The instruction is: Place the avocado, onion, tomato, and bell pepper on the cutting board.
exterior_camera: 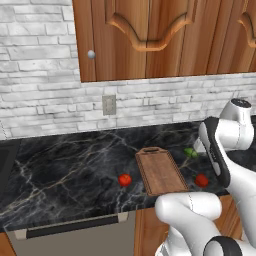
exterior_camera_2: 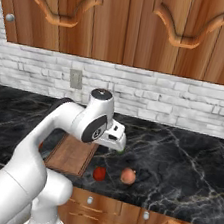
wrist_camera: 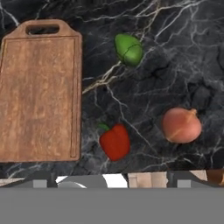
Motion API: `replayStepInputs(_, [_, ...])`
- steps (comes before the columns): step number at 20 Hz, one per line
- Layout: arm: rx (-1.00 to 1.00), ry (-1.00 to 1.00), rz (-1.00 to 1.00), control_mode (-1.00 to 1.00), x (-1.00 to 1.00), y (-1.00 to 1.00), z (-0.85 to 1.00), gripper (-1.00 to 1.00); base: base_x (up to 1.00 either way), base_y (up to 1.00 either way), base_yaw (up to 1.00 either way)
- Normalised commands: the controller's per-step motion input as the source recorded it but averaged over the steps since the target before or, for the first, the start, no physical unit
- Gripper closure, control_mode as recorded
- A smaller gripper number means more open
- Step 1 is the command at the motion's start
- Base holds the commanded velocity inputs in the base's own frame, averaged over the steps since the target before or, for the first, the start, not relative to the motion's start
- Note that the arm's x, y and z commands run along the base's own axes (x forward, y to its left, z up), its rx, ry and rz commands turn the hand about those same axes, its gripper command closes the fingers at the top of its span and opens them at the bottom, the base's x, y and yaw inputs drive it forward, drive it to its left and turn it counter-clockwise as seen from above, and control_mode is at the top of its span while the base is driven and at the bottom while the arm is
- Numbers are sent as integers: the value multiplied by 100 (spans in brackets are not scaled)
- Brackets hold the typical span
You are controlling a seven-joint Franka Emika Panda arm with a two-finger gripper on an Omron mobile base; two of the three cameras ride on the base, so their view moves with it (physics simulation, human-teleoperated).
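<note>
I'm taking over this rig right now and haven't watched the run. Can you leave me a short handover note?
Pincer: state cannot be told; arm is raised above the counter.
Cutting board: bare.
Avocado, bell pepper and onion lie on the counter on one side of the board; tomato lies on the other side.
Done: nothing placed.
Left: all four items onto the board.

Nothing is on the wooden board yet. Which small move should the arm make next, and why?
Probably lower toward the red bell pepper. The brown rectangular cutting board is bare, and the bell pepper lies on the dark marble counter just beside the board, apart from other items.
</note>
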Motion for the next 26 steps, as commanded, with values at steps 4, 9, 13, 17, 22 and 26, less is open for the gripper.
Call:
replayStepInputs(4, [0,1,-3,-100,-2,0,-29,-100,0,0,0])
replayStepInputs(9, [0,0,-2,-100,-8,0,-36,-100,0,0,0])
replayStepInputs(13, [0,1,-3,-100,-3,0,-40,-100,0,0,0])
replayStepInputs(17, [0,1,-2,-100,0,0,-33,-100,0,0,0])
replayStepInputs(22, [0,2,-1,-100,0,0,-33,-100,0,0,0])
replayStepInputs(26, [0,4,0,-100,0,0,-36,-100,0,0,0])
